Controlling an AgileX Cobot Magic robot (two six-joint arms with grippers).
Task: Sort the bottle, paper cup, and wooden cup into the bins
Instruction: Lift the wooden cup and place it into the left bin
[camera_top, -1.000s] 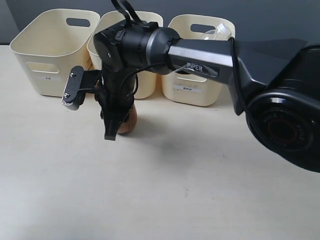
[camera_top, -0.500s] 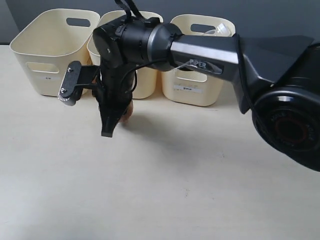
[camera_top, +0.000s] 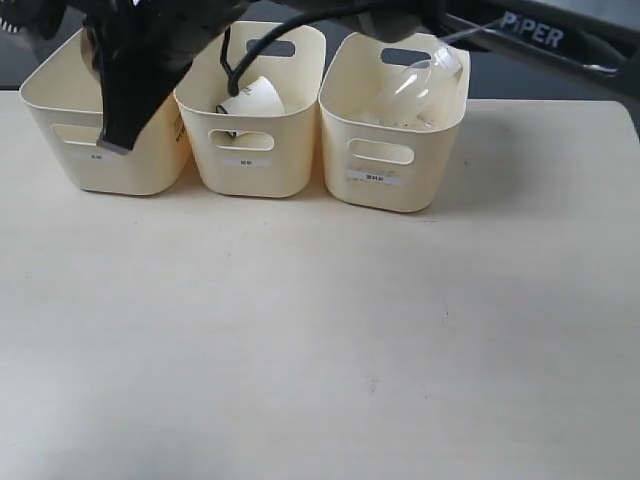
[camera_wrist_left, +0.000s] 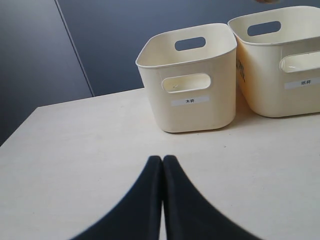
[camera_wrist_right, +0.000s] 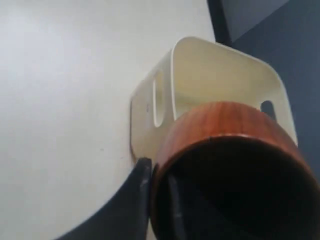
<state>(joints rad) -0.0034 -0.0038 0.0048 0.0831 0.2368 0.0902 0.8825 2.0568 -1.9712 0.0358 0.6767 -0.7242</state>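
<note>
My right gripper (camera_wrist_right: 158, 176) is shut on the wooden cup (camera_wrist_right: 225, 131), one finger outside its rim and one inside. The reddish-brown cup hangs above the open left bin (camera_wrist_right: 215, 70). In the exterior view that right gripper (camera_top: 116, 128) has reached across and hangs dark over the left bin (camera_top: 95, 150); the cup is mostly hidden there. The white paper cup (camera_top: 251, 101) lies in the middle bin (camera_top: 255, 165). The clear bottle (camera_top: 418, 82) leans in the right bin (camera_top: 385, 180). My left gripper (camera_wrist_left: 162, 161) is shut on nothing, low over the table, facing the left bin (camera_wrist_left: 192, 107).
The three cream bins stand in a row at the back of the pale table (camera_top: 320, 340). The right arm's black link (camera_top: 540, 35) stretches across the top of the exterior view, above the bins. A dark wall rises behind them.
The right gripper has lifted the wooden cup off the table in front of the middle bin and carried it up and to the left, over the left bin.
</note>
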